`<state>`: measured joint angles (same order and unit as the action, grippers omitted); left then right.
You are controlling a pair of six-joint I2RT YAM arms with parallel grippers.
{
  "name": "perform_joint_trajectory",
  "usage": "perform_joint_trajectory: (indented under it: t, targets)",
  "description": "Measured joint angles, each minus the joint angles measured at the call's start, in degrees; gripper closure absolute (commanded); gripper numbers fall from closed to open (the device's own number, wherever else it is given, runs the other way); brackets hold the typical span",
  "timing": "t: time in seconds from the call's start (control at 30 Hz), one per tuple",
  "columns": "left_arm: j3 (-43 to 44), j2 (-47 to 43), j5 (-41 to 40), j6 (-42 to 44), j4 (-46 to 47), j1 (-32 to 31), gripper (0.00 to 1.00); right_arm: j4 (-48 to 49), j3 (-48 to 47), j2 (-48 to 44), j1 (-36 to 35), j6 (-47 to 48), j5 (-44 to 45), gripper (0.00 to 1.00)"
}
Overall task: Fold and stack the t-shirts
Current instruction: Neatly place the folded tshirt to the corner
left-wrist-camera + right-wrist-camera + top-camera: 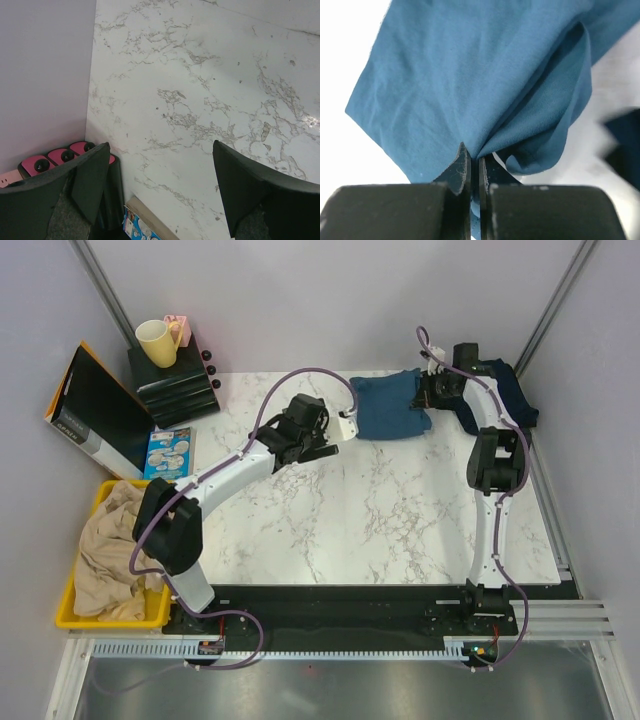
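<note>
The steel-blue t-shirt point(388, 405) lies folded into a fairly flat, squarish shape at the far middle of the marble table point(380, 500). My right gripper point(428, 392) is shut on its right edge; in the right wrist view the cloth point(470, 75) is pinched between the closed jaws point(474, 161) and hangs in folds. The navy t-shirt point(515, 390) lies behind the right arm at the far right; a dark piece of it shows in the right wrist view point(625, 145). My left gripper point(335, 435) is open and empty over bare marble left of the blue shirt; its fingers point(90, 180) stand wide apart.
A yellow bin point(75, 610) with beige cloth point(110, 550) sits at the near left. A black drawer unit point(172, 385) with a yellow mug point(158, 342) stands at the far left, with a black box point(95, 410) and a blue booklet point(170, 453) beside it.
</note>
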<state>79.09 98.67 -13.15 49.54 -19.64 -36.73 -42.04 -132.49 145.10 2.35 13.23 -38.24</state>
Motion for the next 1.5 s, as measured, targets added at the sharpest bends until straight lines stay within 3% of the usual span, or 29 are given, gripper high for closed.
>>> perform_joint_trajectory:
  t: [0.23,0.63,1.5]
  targets:
    - [-2.45,-3.43,0.46,0.0,-0.09,-0.17,0.11,-3.58,-0.39,-6.67,0.2,9.84,13.09,1.0]
    - [-4.46,-6.43,1.49,0.0,0.02,-0.33,0.11,-4.76,-0.09,-8.33,3.02,20.2,25.49,1.0]
    - [-5.88,-7.41,1.49,0.02,1.4,-0.33,0.1,3.34,2.78,-13.22,5.62,28.65,37.22,1.0]
